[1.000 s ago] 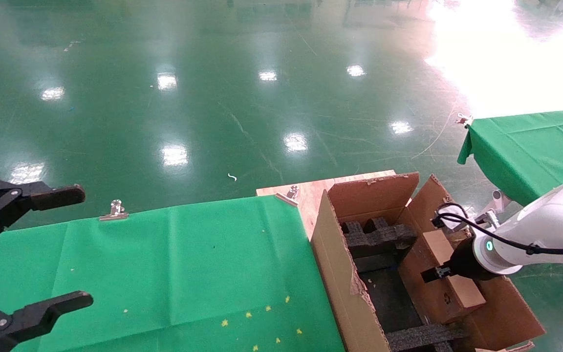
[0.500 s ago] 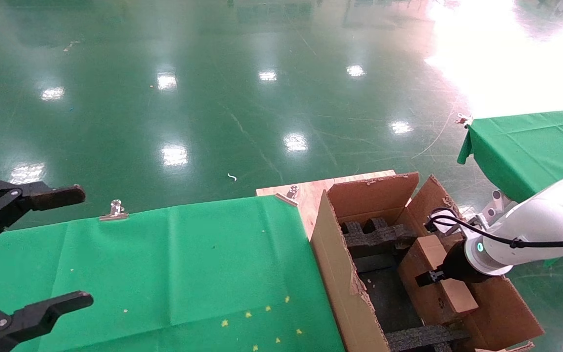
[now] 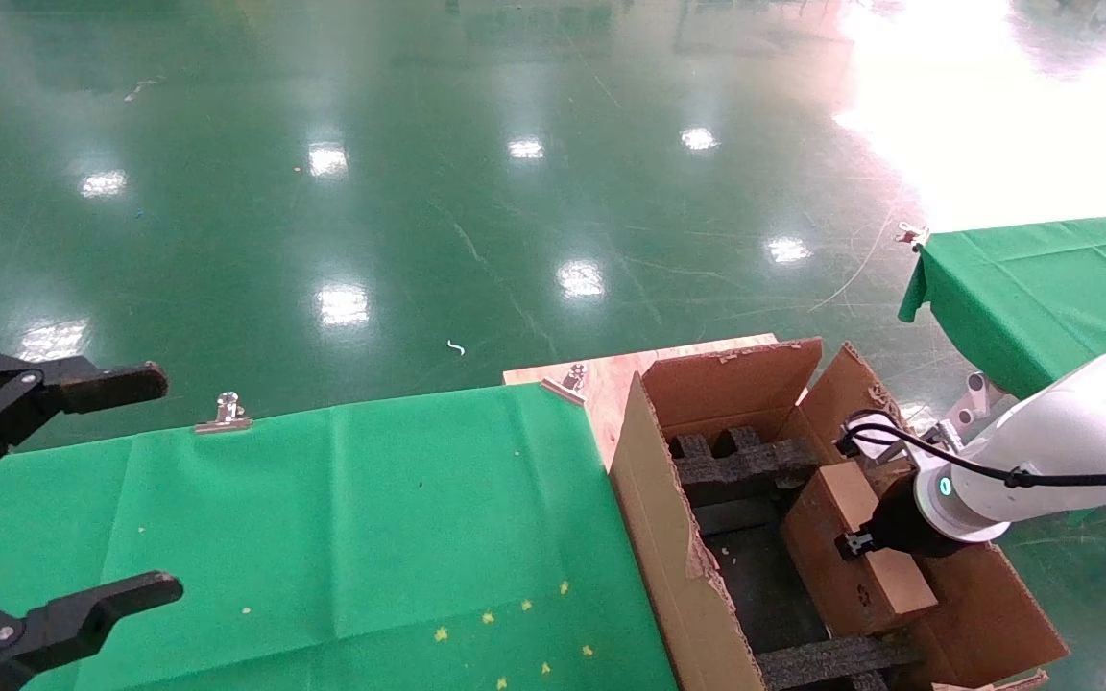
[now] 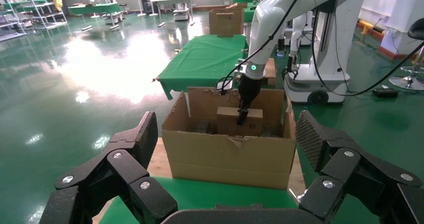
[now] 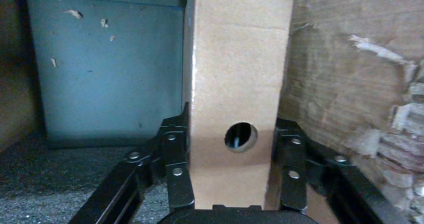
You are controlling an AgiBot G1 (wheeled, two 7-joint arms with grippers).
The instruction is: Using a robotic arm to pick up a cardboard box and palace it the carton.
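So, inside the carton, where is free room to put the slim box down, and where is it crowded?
Inside the carton, the bare dark floor strip lies between the left wall and the cardboard box, bordered by foam blocks at the far end and more foam at the near end. The right side is crowded: the right tool is letting go of the cardboard box close to the right wall.

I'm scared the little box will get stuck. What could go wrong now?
1. The slim brown cardboard box stands on edge between the right hand's fingers, close to the big torn brown carton wall, so it might scrape there.
2. Black foam blocks sit inside; the box could catch on one.
3. Once let go, it might tip over.

The left hand hangs open, away from the carton.
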